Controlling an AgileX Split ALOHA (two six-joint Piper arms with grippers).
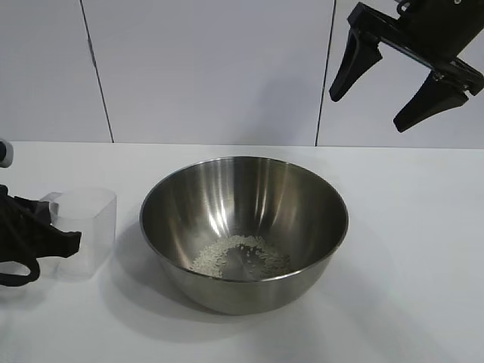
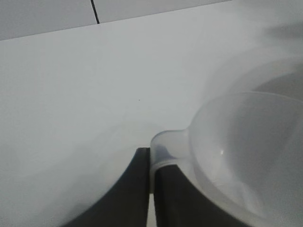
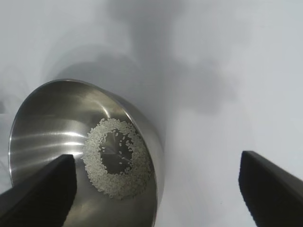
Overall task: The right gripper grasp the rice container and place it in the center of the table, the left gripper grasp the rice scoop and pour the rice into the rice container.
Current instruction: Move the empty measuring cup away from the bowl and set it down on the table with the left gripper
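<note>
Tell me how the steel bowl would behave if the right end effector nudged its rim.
The bowl would probably slide on the smooth table. Its rounded underside suggests it may rock. The thin ring of rice adds little weight, so it is likely light for its width.

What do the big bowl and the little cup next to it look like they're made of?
The rice container looks like stainless steel, brushed yet shiny: bright streaks and reflections run down its inner wall. The rice scoop looks like frosted translucent plastic: the table shows faintly through its cloudy walls.
</note>
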